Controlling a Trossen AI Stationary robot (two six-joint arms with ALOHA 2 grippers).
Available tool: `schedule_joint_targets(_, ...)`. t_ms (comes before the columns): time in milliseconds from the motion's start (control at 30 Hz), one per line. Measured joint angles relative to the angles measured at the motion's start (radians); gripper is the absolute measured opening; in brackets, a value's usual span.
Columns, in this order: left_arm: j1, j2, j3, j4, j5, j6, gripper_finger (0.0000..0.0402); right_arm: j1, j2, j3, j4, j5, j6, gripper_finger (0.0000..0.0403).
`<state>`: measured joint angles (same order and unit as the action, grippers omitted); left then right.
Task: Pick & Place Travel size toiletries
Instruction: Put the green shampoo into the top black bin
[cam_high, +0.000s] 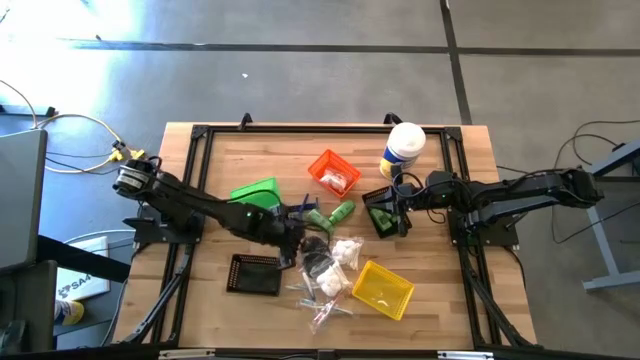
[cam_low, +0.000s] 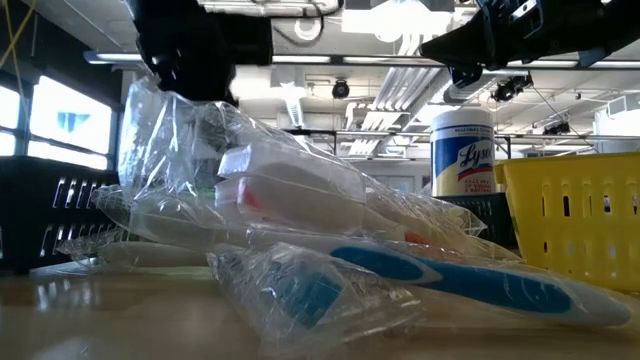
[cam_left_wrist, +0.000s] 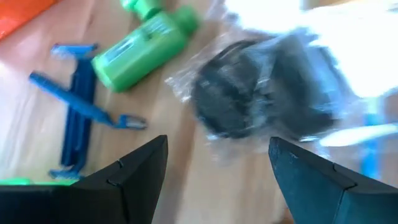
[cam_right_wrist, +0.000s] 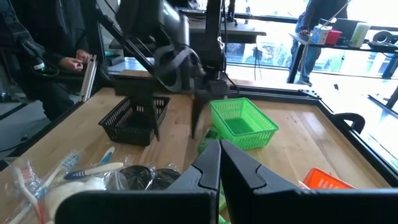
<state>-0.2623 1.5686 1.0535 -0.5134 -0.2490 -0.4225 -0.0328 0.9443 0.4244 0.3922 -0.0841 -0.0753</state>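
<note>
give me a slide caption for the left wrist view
Open left gripper hovers over a clear-wrapped dark item, beside a green bottle and blue razors.

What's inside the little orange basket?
The square orange plastic basket holds something white and crinkly, probably a packet. Whether anything lies underneath it can't be seen.

Left pincer (cam_high: 303, 232) open, reaching mid-table; right pincer (cam_high: 398, 207) closed, waiting
</note>
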Motion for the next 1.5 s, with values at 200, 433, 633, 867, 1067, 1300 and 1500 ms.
schedule_joint_targets(200, -0.049, -0.010, 0.000, -0.001, -0.080, 0.000, 0.0273, 0.000, 0.000, 0.000, 0.003, 0.000, 0.002, 0.0002)
schedule_joint_targets(433, -0.082, -0.010, -0.001, 0.082, -0.253, 0.027, 0.0273, 0.000, 0.000, 0.000, 0.007, 0.000, 0.003, 0.0002)
schedule_joint_targets(633, -0.065, -0.010, -0.001, 0.100, -0.268, 0.028, 0.0273, 0.000, 0.000, 0.000, 0.006, 0.000, 0.003, 0.0002)
schedule_joint_targets(867, -0.065, -0.010, -0.001, 0.114, -0.074, -0.061, 0.0273, 0.000, 0.000, 0.000, 0.006, 0.000, 0.001, 0.0002)
schedule_joint_targets(1067, -0.065, -0.010, -0.001, 0.114, -0.003, -0.027, 0.0273, 0.000, 0.000, 0.000, -0.001, 0.000, 0.000, 0.0002)
schedule_joint_targets(1300, -0.065, -0.010, -0.001, 0.115, -0.009, 0.055, 0.0273, 0.000, 0.000, 0.000, 0.000, 0.007, 0.000, 0.0002)
schedule_joint_targets(1500, -0.064, -0.039, -0.007, 0.093, -0.015, 0.221, 0.0273, 0.000, 0.000, 0.000, 0.000, 0.007, -0.001, 0.0002)
